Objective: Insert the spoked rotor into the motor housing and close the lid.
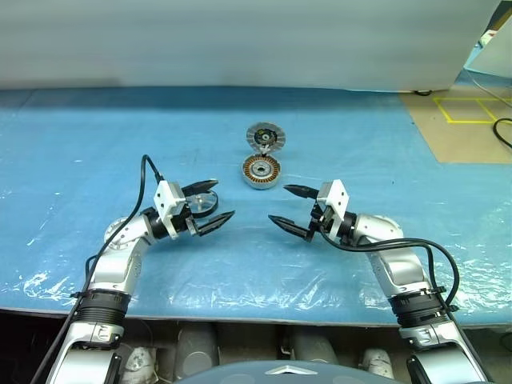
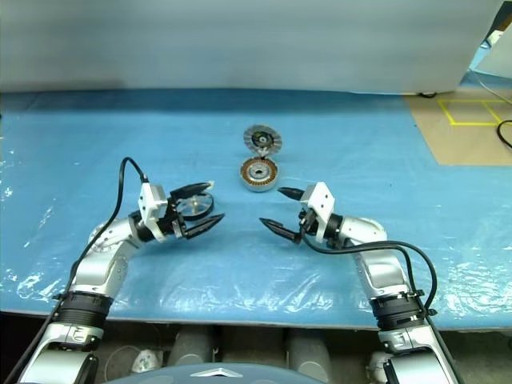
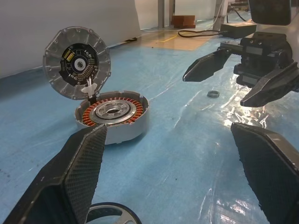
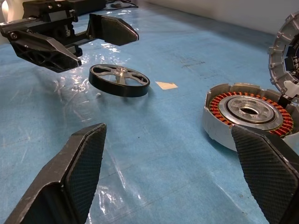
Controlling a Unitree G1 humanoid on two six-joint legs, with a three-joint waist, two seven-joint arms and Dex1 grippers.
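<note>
Left gripper (image 1: 214,203): jaws wide, empty; spoked rotor (image 4: 119,80) lies flat just beneath them.
Right gripper (image 1: 291,210): jaws wide, empty, facing the left.
Motor housing (image 1: 261,171): beyond both jaws, between them; lid (image 1: 265,138) hinged upright at its far edge.
Open room: bare blue sheet (image 1: 80,152) between jaws and housing.

Both arms reach forward, forearms angled inward. The left gripper (image 1: 210,205) is level, pointing right and slightly far, fingers (image 1: 200,187) spread wide, nothing held. The right gripper (image 1: 291,209) mirrors it, pointing left, fingers (image 1: 301,191) spread wide, empty. The two are near each other, apart.
</note>
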